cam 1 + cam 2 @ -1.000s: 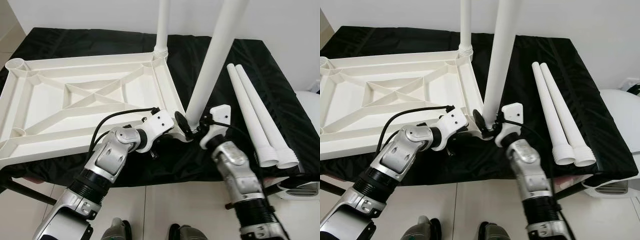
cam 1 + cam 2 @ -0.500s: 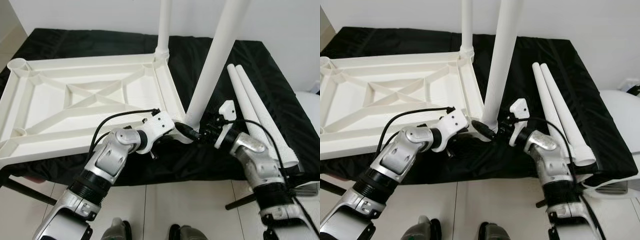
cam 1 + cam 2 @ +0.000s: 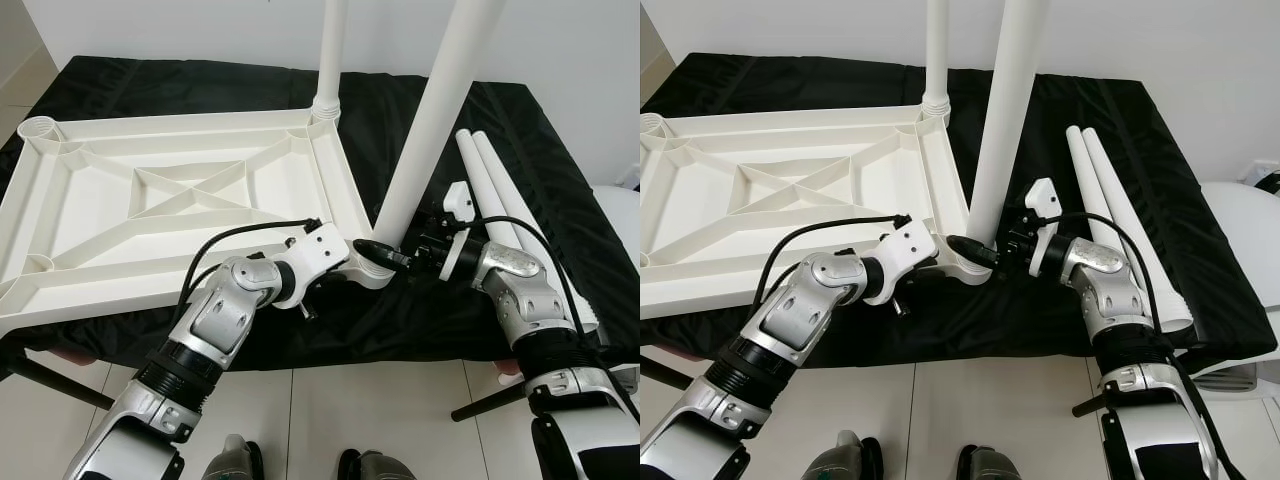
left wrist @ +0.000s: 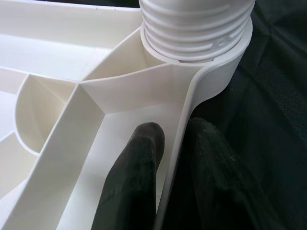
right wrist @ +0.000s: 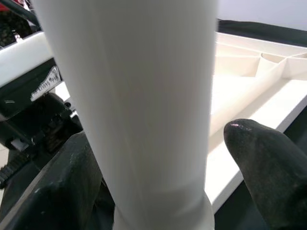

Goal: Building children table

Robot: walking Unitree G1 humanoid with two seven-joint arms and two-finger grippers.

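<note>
— Where is the right gripper (image 3: 388, 256) now?
— At the foot of the near leg (image 3: 432, 120), fingers spread on either side, one clear of it. Its forearm has swung from below the leg out to the right.
— And the left gripper (image 4: 168, 158)?
— Still pinching the rim of the upturned tabletop (image 3: 110, 240) beside the corner socket.
— The rest?
— Far leg (image 3: 330, 50) stands; two spare legs (image 3: 510, 215) lie on the black cloth (image 3: 580, 230).

White tabletop (image 3: 180, 200) upside down, two legs (image 3: 435, 110) upright, two legs (image 3: 510, 215) loose beside
</note>
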